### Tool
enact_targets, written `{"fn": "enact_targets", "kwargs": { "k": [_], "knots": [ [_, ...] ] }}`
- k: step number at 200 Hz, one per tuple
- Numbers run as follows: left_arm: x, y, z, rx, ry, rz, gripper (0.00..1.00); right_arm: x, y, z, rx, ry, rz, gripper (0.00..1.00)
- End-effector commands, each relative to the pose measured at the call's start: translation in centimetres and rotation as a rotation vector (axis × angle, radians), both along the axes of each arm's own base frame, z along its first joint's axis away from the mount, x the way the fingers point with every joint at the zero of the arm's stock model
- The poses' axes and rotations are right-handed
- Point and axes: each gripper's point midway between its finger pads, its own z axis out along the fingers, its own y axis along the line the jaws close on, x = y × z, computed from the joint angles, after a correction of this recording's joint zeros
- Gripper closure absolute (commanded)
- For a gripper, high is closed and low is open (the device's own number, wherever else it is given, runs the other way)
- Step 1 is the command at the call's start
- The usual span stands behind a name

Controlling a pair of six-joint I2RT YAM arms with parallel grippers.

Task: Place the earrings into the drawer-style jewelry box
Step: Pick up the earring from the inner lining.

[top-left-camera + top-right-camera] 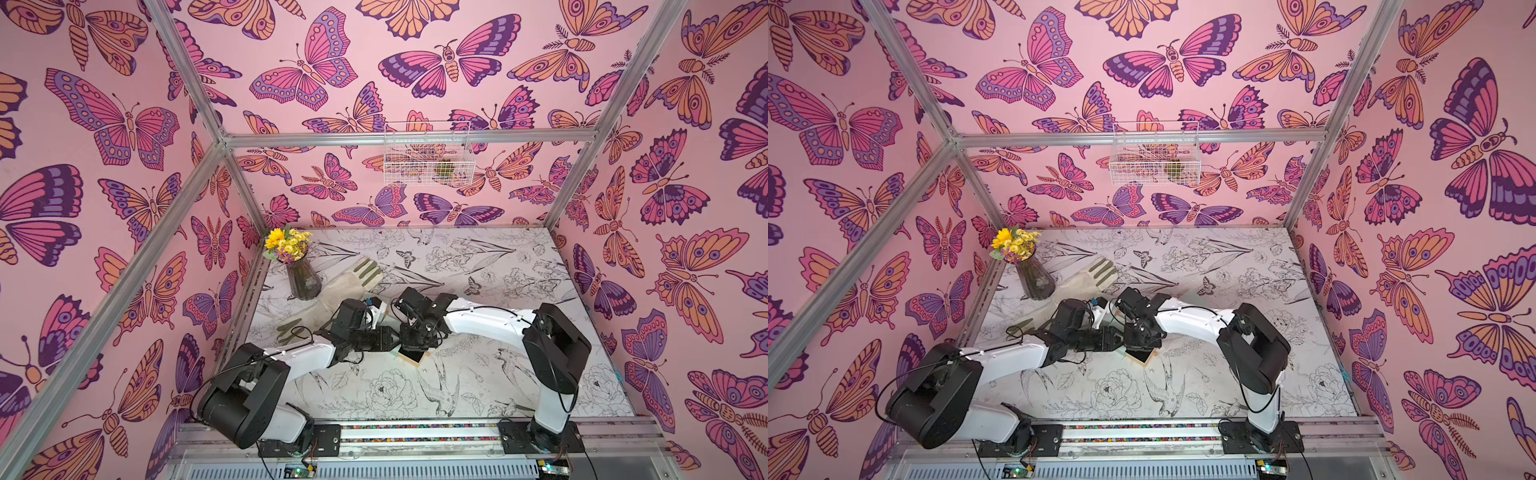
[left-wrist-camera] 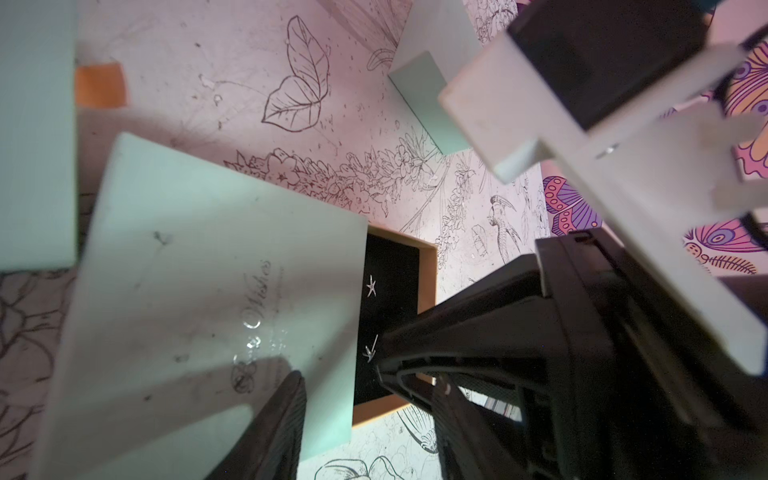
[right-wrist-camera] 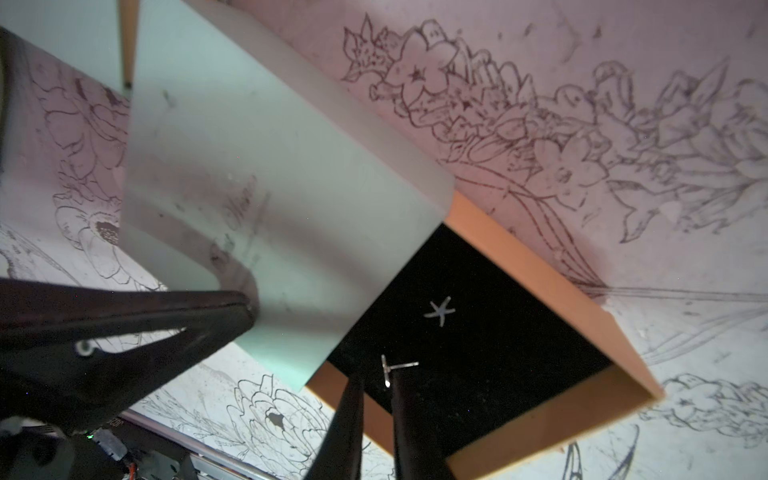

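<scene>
Black velvet lines the tan card drawer (image 3: 552, 295), pulled out of its smooth mint sleeve (image 3: 270, 166). One silver star earring (image 3: 439, 311) lies flat there. The second earring (image 3: 390, 369) sits tipped on edge, post pointing sideways, right at the tips of my right gripper (image 3: 376, 380). Jaws stand narrowly apart; I cannot tell whether they pinch it. I judge a grip comes next.
</scene>
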Motion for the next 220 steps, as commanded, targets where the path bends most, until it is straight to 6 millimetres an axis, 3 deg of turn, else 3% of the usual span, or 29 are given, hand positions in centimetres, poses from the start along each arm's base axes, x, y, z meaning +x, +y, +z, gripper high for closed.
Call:
{"fn": "enact_targets", "kwargs": {
  "k": [1, 220],
  "knots": [
    [-0.7, 0.4, -0.3, 0.001, 0.005, -0.009, 0.48, -0.2, -0.1, 0.1, -0.029, 0.004, 0.017, 0.82],
    [-0.8, 0.7, -0.6, 0.008, 0.002, -0.006, 0.48, 0.0, 0.4, -0.8, -0.053, 0.025, 0.035, 0.86]
  ]
}}
